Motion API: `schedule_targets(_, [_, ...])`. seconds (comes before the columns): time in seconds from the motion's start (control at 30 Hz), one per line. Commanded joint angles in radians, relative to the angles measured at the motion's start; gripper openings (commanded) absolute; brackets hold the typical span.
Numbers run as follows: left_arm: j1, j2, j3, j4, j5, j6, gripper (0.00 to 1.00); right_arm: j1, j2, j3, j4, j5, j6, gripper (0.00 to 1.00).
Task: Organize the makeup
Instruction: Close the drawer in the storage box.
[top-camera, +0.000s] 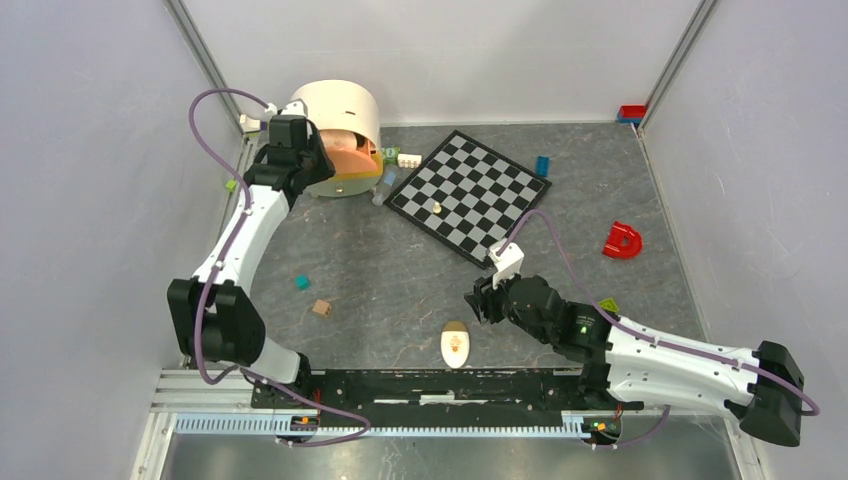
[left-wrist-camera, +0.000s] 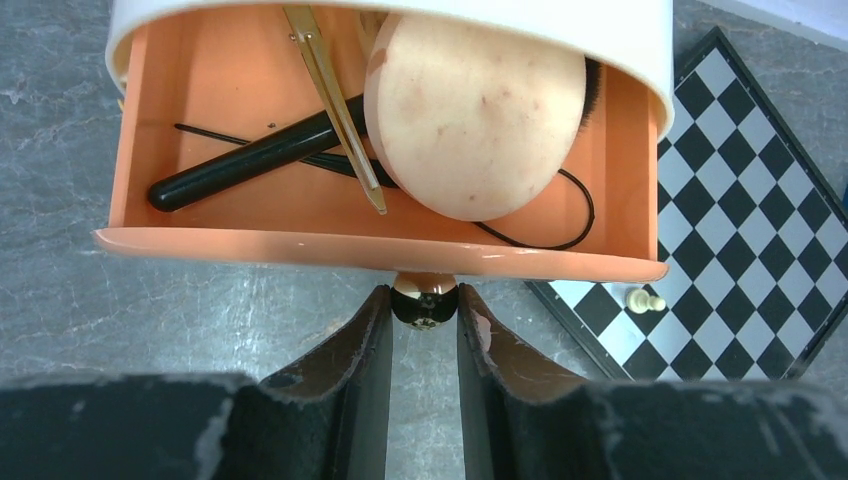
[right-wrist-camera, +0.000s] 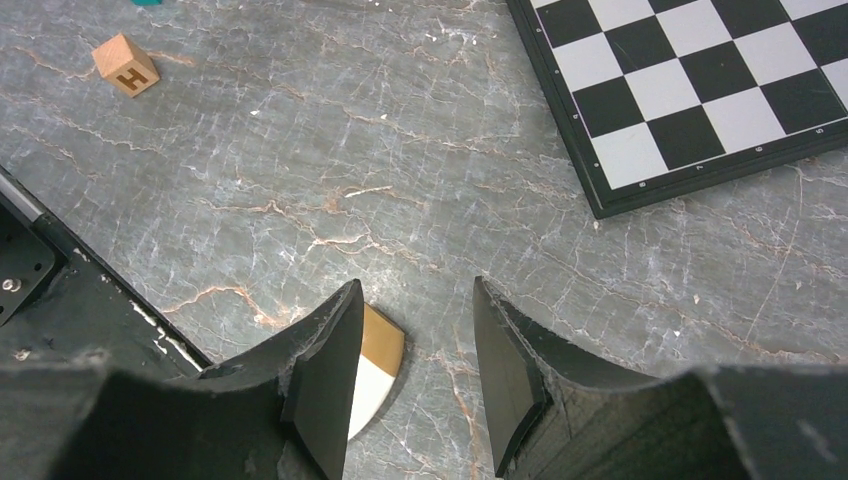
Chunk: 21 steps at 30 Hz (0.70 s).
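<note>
Left pincer (left-wrist-camera: 424, 293) is closed on the small knob (left-wrist-camera: 424, 304) of the orange drawer (left-wrist-camera: 380, 250); right pincer (right-wrist-camera: 415, 290) is open.
In the open drawer lie the round peach compact (left-wrist-camera: 470, 110) and a black brush (left-wrist-camera: 250, 160). Further right is the chessboard (top-camera: 470, 195). The right pincer holds nothing, and the cream oval (right-wrist-camera: 375, 365) lies on the bench (top-camera: 400, 280) just beside one finger.

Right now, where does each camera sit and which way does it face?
Top: above and behind, looking down on the table; left arm and right arm show.
Left wrist: faces the open drawer; its fingers hold the knob.
Right wrist: looks down at the table; open fingers, the oval partly behind one.
Shared: the chessboard appears in all three.
</note>
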Motion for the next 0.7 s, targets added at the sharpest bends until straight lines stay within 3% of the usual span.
schedule_targets(0.0, [0.003,0.045,0.097,0.068,0.001,0.041,0.26,0.004,-0.022,-0.004,-0.004,0.031,-0.007,0.51])
schedule_targets(0.5, [0.003,0.179,0.165,0.121,-0.024,0.033,0.23,0.003,-0.070,-0.022,-0.042,0.065,-0.005,0.52])
schedule_targets(0.67, [0.003,0.196,0.179,0.125,-0.032,0.035,0.28,0.003,-0.071,-0.026,-0.039,0.064,-0.002,0.53])
